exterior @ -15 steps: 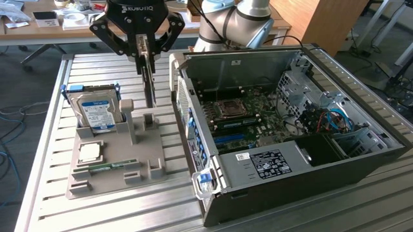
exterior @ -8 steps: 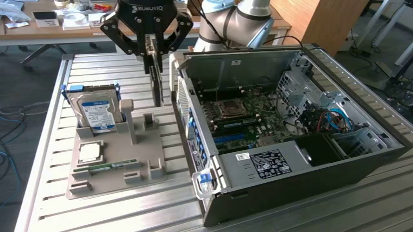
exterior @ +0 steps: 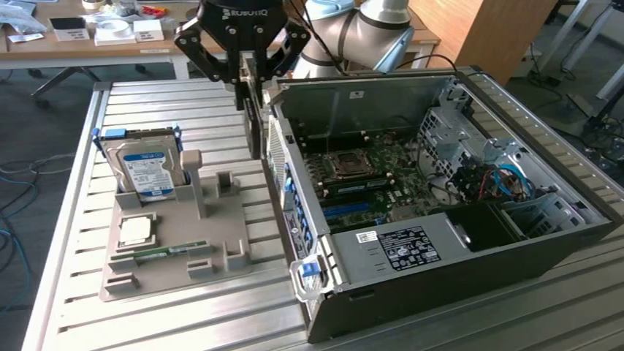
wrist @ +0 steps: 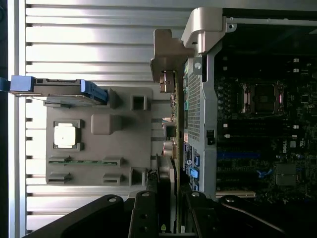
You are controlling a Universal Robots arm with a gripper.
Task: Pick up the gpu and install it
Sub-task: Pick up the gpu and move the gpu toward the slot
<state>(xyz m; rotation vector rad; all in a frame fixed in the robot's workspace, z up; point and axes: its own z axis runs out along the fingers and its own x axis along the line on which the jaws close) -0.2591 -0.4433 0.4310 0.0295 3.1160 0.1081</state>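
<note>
My gripper [exterior: 250, 79] hangs above the slatted table, just outside the open computer case [exterior: 546, 248], on the exterior view's left of its wall. It is shut on the gpu [exterior: 253, 121], a thin dark card held edge-down and upright between the fingers. In the wrist view the gpu [wrist: 169, 129] shows edge-on, running from my gripper [wrist: 166, 210] out to its silvery bracket [wrist: 167, 54]. The card sits beside the case's rear panel [wrist: 195, 114], over the gap between the case and the grey holder [wrist: 124, 148]. The motherboard [exterior: 366, 179] lies exposed inside the case.
The grey holder [exterior: 175, 270] on the table carries a silver hard drive [exterior: 145, 164] standing in a slot, a square processor [exterior: 136, 231] and a green memory stick [exterior: 161, 252]. A wooden desk [exterior: 58, 47] with small items stands behind the table.
</note>
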